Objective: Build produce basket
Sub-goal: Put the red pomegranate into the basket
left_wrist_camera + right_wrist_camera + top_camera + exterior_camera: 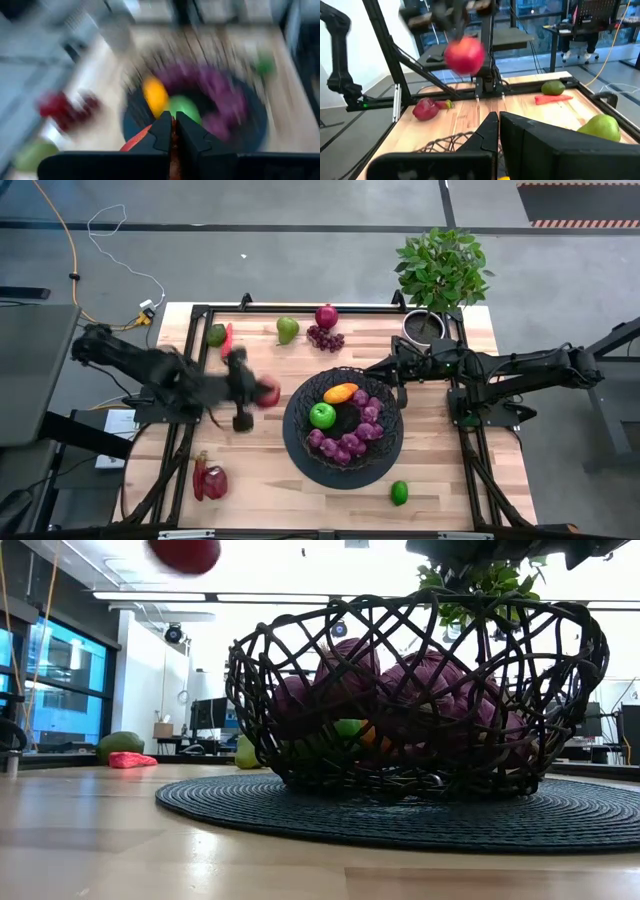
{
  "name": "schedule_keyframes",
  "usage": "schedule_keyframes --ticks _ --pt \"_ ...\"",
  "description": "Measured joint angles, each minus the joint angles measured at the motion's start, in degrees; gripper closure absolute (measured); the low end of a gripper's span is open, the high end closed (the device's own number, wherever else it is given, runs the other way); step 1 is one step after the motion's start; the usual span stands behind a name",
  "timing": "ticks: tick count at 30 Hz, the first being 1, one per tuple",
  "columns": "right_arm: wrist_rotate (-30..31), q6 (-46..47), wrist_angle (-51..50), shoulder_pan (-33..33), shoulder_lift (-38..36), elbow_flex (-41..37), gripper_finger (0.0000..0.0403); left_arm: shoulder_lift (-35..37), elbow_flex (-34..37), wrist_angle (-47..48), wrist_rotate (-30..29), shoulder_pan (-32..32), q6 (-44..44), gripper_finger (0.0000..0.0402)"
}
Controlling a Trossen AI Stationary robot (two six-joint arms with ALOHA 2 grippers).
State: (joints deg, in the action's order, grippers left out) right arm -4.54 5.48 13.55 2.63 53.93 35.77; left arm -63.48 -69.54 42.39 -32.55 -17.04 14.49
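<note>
I have the left end effector (262, 392) clenched on a red apple (268, 393), lifted above the counter (450, 480) just left of the basket (300, 442). The basket sits mid-counter with large purple things (345, 445), a green apple (322, 415) and an orange fruit (340, 393) inside. My right end effector (378, 367) waits clenched at the basket's far right rim.

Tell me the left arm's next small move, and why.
Probably carry it on toward the basket: the left gripper, jaws shut on a red apple, is in the air beside the rim, not over the bowl.
</note>
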Motion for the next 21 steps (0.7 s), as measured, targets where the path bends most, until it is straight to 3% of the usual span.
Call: schedule_keyframes --ticks 4,13,21 --pt "0.0 -1.2 3.1 0.0 0.0 0.0 0.0403 4.8 0.3 -11.9 -2.0 4.7 -6.0 0.0401" --pt "-0.3 -1.4 5.0 -0.1 0.0 0.0 0.0403 7.5 16.5 -45.2 15.0 13.5 -10.4 0.0401" --pt "-1.8 0.5 5.6 -0.2 0.0 0.0 0.0403 6.0 31.9 -72.9 14.5 15.6 -5.8 0.0401"
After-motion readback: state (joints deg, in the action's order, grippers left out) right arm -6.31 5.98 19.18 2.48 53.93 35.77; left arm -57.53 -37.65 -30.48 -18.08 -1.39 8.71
